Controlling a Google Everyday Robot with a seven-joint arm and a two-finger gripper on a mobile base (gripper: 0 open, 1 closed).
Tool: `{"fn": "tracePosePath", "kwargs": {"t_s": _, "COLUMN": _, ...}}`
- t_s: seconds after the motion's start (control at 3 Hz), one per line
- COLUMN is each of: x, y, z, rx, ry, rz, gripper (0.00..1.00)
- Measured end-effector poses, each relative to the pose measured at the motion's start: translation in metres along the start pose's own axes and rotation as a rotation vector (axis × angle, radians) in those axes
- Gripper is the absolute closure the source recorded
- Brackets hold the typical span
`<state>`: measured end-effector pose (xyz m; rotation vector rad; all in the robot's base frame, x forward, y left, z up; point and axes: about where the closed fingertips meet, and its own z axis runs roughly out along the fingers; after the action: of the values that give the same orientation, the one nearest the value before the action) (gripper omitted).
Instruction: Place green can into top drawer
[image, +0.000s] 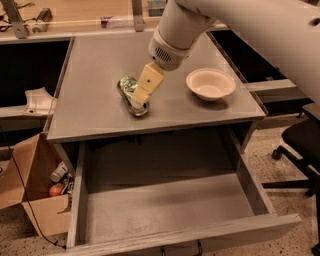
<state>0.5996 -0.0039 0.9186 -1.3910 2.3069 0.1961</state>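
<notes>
The green can (127, 88) lies on its side on the grey desk top (90, 60), left of centre, with a silver end facing the front. My gripper (139, 101) hangs from the white arm (175, 30) and is still above the can, covering its right side. The top drawer (165, 205) is pulled open below the desk's front edge, and its flat grey bottom holds nothing.
A cream bowl (210, 84) stands on the desk right of the can. A cardboard box (30, 190) with small items sits on the floor at the left. A black office chair (300, 145) stands at the right.
</notes>
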Motion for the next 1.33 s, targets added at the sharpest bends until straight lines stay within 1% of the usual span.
{"fn": "tracePosePath", "kwargs": {"t_s": 0.33, "x": 0.001, "y": -0.008, "z": 0.014, "rx": 0.043, "ry": 0.021, "rz": 0.05, "gripper": 0.0}}
{"fn": "tracePosePath", "kwargs": {"t_s": 0.67, "x": 0.001, "y": -0.008, "z": 0.014, "rx": 0.043, "ry": 0.021, "rz": 0.05, "gripper": 0.0}}
{"fn": "tracePosePath", "kwargs": {"t_s": 1.0, "x": -0.03, "y": -0.005, "z": 0.026, "rx": 0.021, "ry": -0.024, "rz": 0.088, "gripper": 0.0}}
{"fn": "tracePosePath", "kwargs": {"t_s": 1.33, "x": -0.03, "y": -0.003, "z": 0.03, "rx": 0.012, "ry": -0.021, "rz": 0.092, "gripper": 0.0}}
